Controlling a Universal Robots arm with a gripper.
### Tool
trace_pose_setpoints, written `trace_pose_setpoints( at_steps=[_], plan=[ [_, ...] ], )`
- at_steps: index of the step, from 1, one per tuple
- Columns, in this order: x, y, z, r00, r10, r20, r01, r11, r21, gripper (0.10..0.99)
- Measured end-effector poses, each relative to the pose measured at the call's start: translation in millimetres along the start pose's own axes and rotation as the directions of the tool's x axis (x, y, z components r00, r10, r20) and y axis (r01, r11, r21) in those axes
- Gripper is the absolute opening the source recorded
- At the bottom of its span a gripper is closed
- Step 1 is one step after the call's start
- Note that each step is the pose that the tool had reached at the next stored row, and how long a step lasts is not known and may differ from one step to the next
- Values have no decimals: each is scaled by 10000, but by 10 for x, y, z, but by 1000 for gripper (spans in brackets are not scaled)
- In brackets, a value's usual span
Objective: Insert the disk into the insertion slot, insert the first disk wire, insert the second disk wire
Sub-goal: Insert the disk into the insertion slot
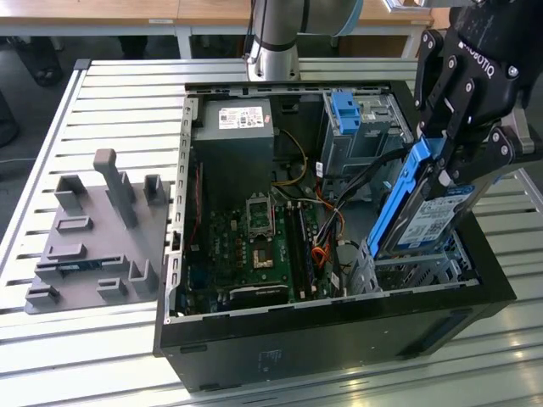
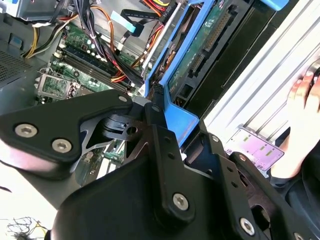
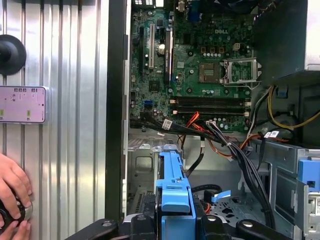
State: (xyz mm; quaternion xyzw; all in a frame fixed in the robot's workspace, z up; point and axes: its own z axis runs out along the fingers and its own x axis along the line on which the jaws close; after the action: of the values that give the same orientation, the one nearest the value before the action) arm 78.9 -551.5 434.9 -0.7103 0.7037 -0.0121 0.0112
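My gripper (image 1: 447, 168) is shut on the disk (image 1: 427, 216), a silver drive with a white label in a bright blue carrier. It holds the disk tilted on edge, with its lower end just over the insertion slot (image 1: 413, 273), a low perforated metal cage in the near corner of the open computer case on the exterior view's right. In the second wrist view the black fingers (image 2: 159, 131) clamp the blue carrier (image 2: 176, 116), and the disk's green underside (image 2: 202, 47) faces out. The first wrist view shows the carrier (image 3: 173, 186) above the cage (image 3: 142, 167). Black and orange wires (image 3: 234, 150) hang loose beside it.
A taller grey cage with a blue latch (image 1: 349, 114) stands behind the slot. The motherboard (image 1: 254, 242) and power supply (image 1: 233, 144) fill the case. A grey fixture plate (image 1: 93, 246) lies on the slatted table at the exterior view's left. A person's hand (image 3: 11, 192) rests beside the case.
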Motion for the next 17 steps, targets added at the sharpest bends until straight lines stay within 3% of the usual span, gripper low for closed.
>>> trace_pose_setpoints(
  at_steps=[17],
  plan=[
    [0,2,71,10000,-1,0,1,10000,1,365]
  ],
)
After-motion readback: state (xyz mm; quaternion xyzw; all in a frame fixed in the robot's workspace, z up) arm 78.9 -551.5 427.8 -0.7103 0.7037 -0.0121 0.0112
